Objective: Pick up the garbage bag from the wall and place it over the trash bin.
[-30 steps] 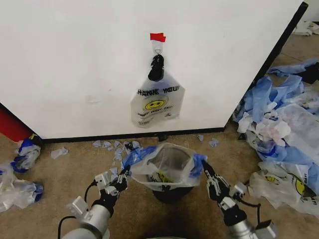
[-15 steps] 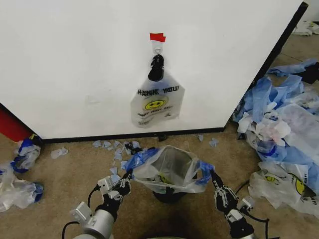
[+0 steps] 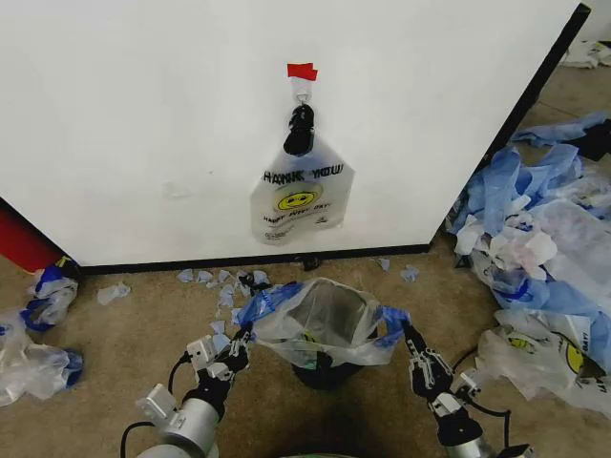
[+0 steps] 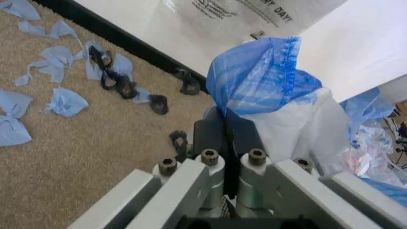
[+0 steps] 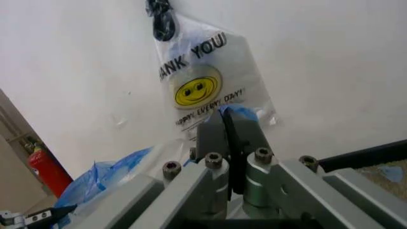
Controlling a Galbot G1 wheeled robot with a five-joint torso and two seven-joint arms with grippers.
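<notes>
Head view first, from left to right: the left gripper sits low in front of the robot with its fingers pressed together on the blue handle at the near-left corner of the garbage bag. Just past that gripper, toward the right one, the bag hangs spread open between the two arms, its clear body draped over the mouth of the trash bin, whose dark base shows beneath the plastic. The right gripper sits on the far side of the bag from the left one, also closed, pinching the bag's other blue handle. Beyond both grippers stands the wall, with a black strip along its foot and a red tape mark near the top. Under that mark hangs a whiter bag with a smiley and lettering, held by a black clip. Left wrist view shows the left gripper's two dark fingers shut tight on a bunched blue fold of the bag, which rises straight out from the fingertips, with torn blue scraps on the carpet off to one side. Right wrist view shows the right gripper's fingers shut together with a bit of blue plastic at their tips, and the hanging bag on the wall ahead.
</notes>
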